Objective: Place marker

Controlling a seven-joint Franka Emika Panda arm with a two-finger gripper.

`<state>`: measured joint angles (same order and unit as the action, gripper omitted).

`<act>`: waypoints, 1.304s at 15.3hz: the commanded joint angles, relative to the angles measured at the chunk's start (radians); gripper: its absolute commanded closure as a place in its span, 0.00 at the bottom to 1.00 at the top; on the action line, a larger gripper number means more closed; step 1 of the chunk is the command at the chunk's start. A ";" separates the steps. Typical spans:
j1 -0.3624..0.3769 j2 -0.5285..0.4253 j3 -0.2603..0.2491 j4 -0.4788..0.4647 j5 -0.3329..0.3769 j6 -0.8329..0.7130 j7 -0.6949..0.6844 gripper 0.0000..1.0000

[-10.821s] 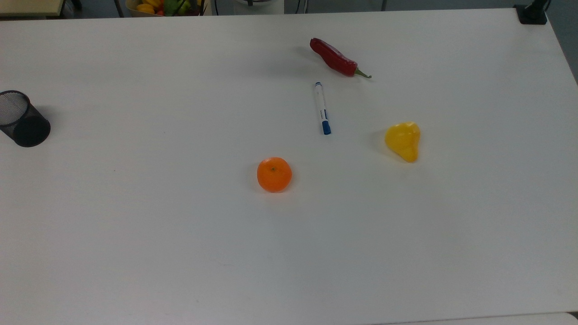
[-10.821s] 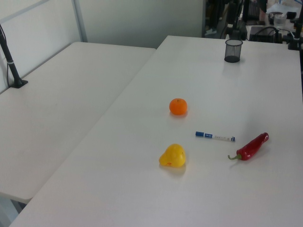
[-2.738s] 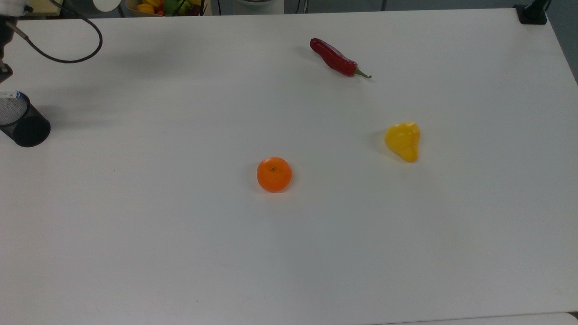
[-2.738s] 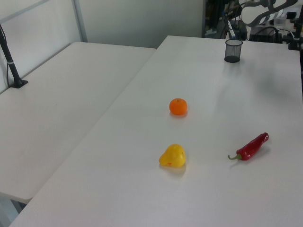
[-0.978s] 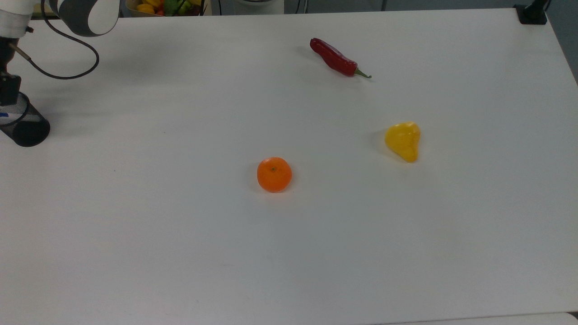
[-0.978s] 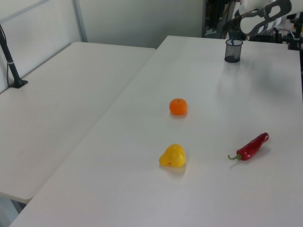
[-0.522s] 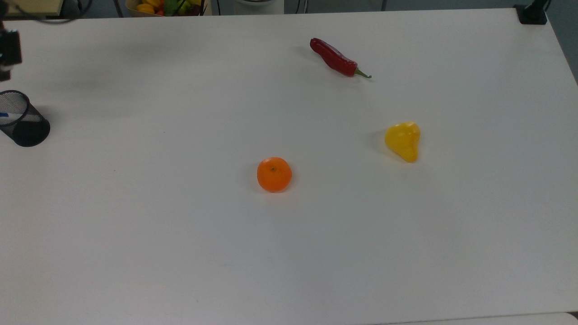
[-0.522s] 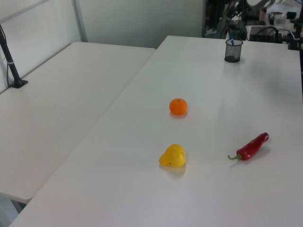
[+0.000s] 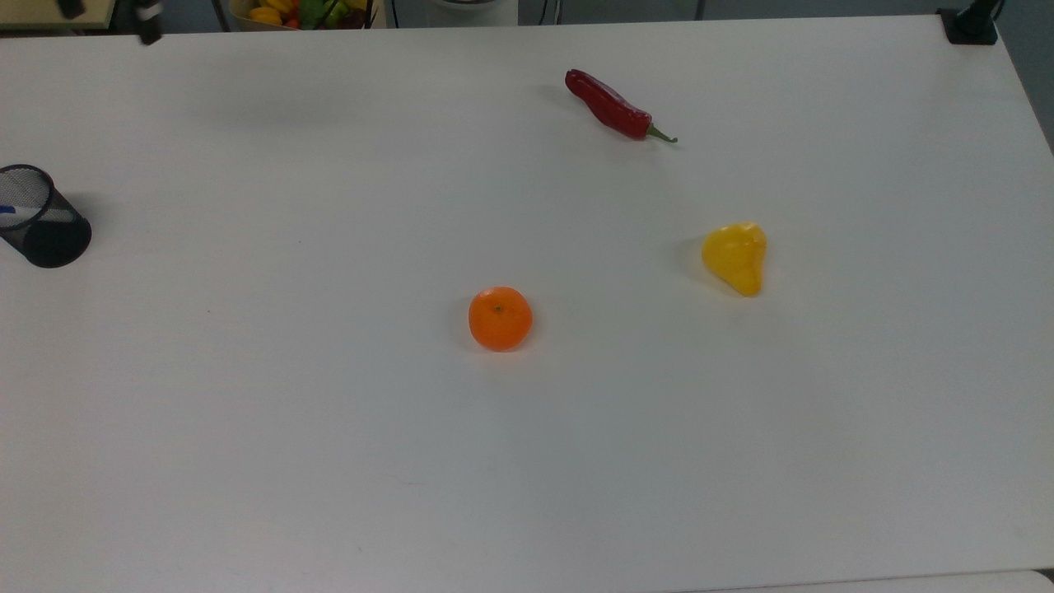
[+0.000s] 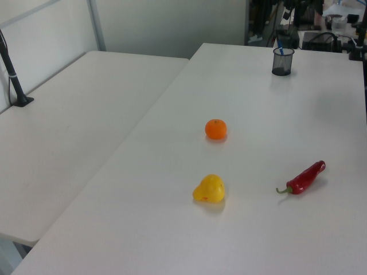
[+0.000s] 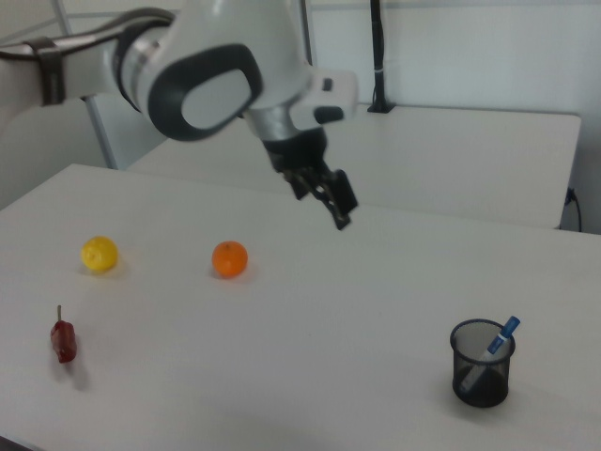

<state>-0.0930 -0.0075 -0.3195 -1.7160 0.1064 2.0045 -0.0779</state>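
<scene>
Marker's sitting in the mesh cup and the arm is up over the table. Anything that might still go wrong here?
1. The marker leans on the rim of the mesh cup with its blue cap sticking out above it; a nudge might tip the light cup.
2. The gripper hangs above the table between the orange and the cup; a low sweep may clip either.

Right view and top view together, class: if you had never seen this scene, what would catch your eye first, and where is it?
In the right view, the big white robot arm fills the upper left, its gripper hanging above the white table. Next come three bright fruits: an orange mid-table, a yellow pepper towards the top view's right, a red chilli near its far edge. At the right view's lower right, the marker leans inside a black mesh cup.
</scene>
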 commanded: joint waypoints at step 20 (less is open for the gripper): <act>0.148 -0.032 0.240 -0.005 -0.074 -0.202 -0.091 0.00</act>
<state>0.0275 -0.0385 -0.0299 -1.7087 0.0386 1.7606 -0.0909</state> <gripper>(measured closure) 0.000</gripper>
